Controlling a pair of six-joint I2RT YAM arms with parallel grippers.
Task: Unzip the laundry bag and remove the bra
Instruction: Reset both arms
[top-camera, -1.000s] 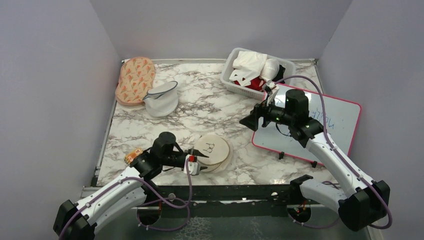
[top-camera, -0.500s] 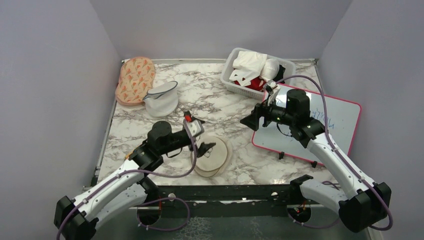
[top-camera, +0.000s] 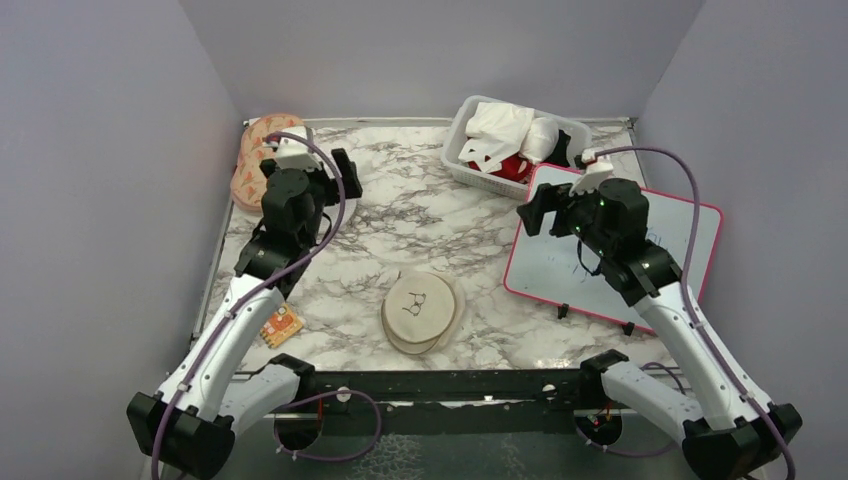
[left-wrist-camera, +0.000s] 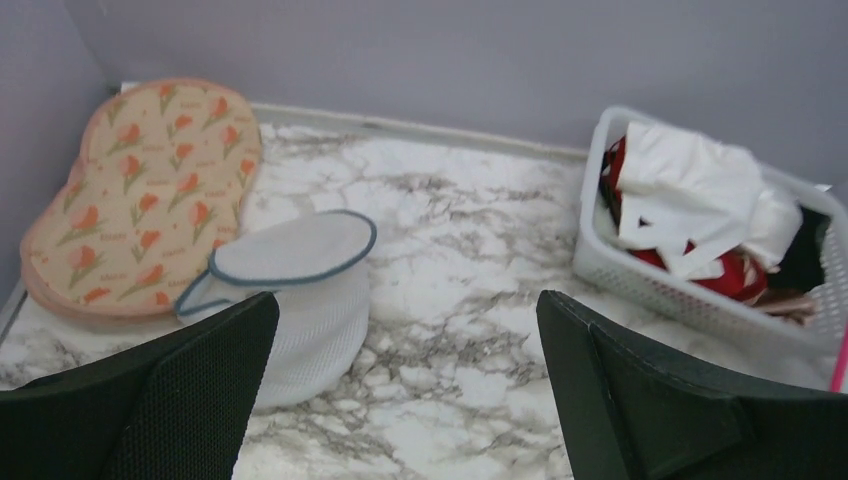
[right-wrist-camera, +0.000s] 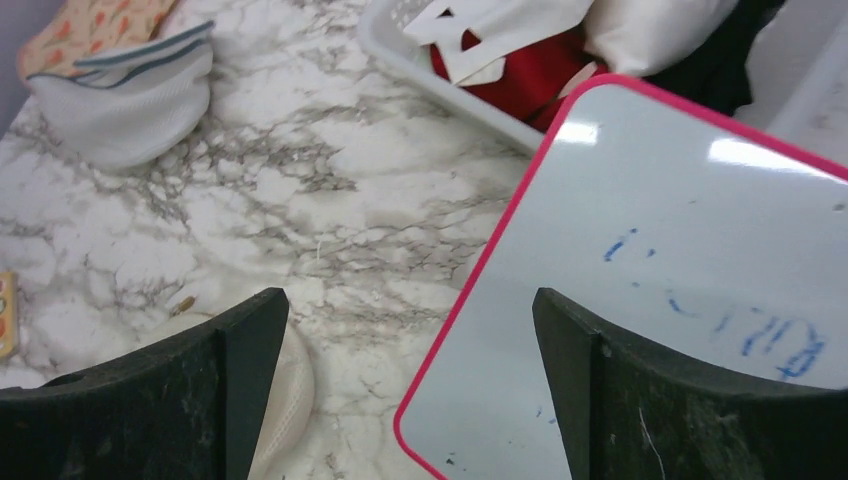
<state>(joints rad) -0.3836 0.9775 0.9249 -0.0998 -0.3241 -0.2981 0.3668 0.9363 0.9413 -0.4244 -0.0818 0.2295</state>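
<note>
The laundry bag (top-camera: 424, 310), a cream round pouch with a small dark drawing on its face, lies flat at the front middle of the marble table, with a second cream layer showing under its lid. Its edge (right-wrist-camera: 298, 385) shows in the right wrist view. My left gripper (top-camera: 335, 180) is raised at the back left, far from the bag, open and empty (left-wrist-camera: 407, 300). My right gripper (top-camera: 545, 208) hangs open and empty (right-wrist-camera: 410, 295) over the whiteboard's left edge. I cannot tell whether an off-white rounded padded piece (top-camera: 545, 135) in the basket is the bra.
A white basket (top-camera: 470, 170) at the back right holds white cloth (left-wrist-camera: 690, 190) and a red garment (right-wrist-camera: 530, 70). A pink-framed whiteboard (top-camera: 620, 250) lies on the right. An orange-patterned pouch (left-wrist-camera: 140, 180) and a white-and-grey pouch (left-wrist-camera: 290, 290) sit back left. A small orange card (top-camera: 281, 325) lies front left.
My left gripper opened at the cream pouch, let it go, then rose and swung to the back left. My right gripper drew back to the right and opened a little wider.
</note>
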